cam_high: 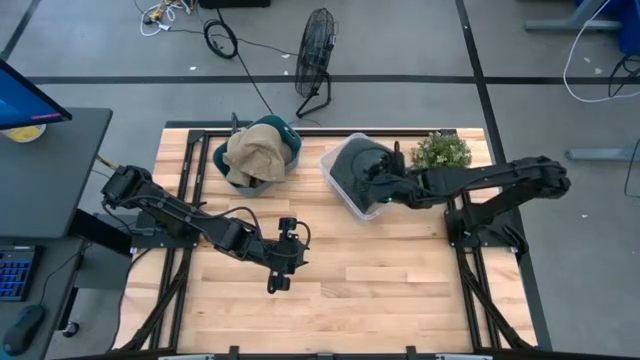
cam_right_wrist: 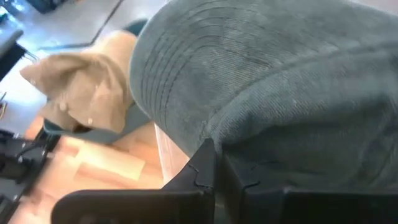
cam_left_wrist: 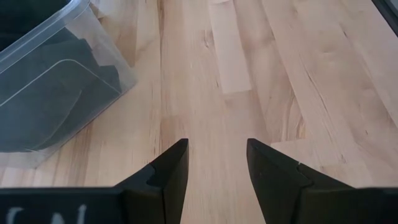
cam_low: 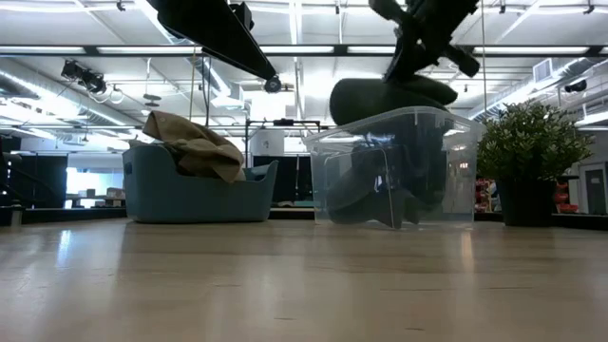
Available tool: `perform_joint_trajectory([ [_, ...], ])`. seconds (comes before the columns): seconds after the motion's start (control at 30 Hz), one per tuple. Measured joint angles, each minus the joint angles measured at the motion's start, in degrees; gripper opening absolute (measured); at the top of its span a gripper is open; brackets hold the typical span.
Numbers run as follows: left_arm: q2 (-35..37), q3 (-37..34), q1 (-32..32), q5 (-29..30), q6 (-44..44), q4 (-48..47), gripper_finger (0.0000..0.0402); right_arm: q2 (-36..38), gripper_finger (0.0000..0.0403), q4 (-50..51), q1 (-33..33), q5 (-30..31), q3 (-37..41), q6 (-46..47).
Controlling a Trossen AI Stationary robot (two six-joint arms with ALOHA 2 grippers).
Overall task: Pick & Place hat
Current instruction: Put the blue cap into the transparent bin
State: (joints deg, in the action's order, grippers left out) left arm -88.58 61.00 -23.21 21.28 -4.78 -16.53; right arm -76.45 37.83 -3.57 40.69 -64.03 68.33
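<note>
Two hands: your right hand [cam_high: 378,186] grips the dark hat [cam_low: 391,96] over the clear bin [cam_low: 456,171]; left hand [cam_left_wrist: 217,163] hangs open above the bench [cam_high: 400,280].

No text, label, brand or number reads clearly on anything here. Pale marks on the left gripper [cam_left_wrist: 214,180] body stay illegible.

We saw a grey concrete floor [cam_high: 420,40] w/ dark tape lines around the wooden table [cam_high: 400,290]. A black floor fan [cam_high: 315,60] stood just behind the table, cables [cam_high: 220,38] near it. At the left sat a dark desk [cam_high: 55,170] w/ a monitor [cam_high: 25,95], keyboard [cam_high: 15,275] & mouse [cam_high: 22,325]. The ceiling [cam_low: 313,38] carried strip lights & pipes; a bright window [cam_low: 90,180] showed far left.
</note>
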Motion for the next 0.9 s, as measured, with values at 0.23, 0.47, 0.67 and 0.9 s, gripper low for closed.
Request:
perform_joint_trajectory([
  [0.23, 0.0, 0.0, 0.0, 0.0, 0.0, 0.0, 0.0167, -0.3, 0.0011, -0.5, 1.5, -1.1, 1.3, 2.0],
  [0.47, 0.0, 0.0, 0.0, 0.0, 0.0, 0.0, 0.0167, -0.2, 0.0018, -1.9, 1.5, -3.6, 5.0, 3.2],
  [0.67, 0.0, 0.0, 0.0, 0.0, 0.0, 0.0, 0.0167, -0.2, 0.0030, -2.1, 1.5, -5.7, 7.5, -1.9],
  [0.9, 0.0, 0.0, 0.0, 0.0, 0.0, 0.0, 0.0167, -0.2, 0.0063, -9.1, 1.5, -5.6, 7.6, -13.1],
])
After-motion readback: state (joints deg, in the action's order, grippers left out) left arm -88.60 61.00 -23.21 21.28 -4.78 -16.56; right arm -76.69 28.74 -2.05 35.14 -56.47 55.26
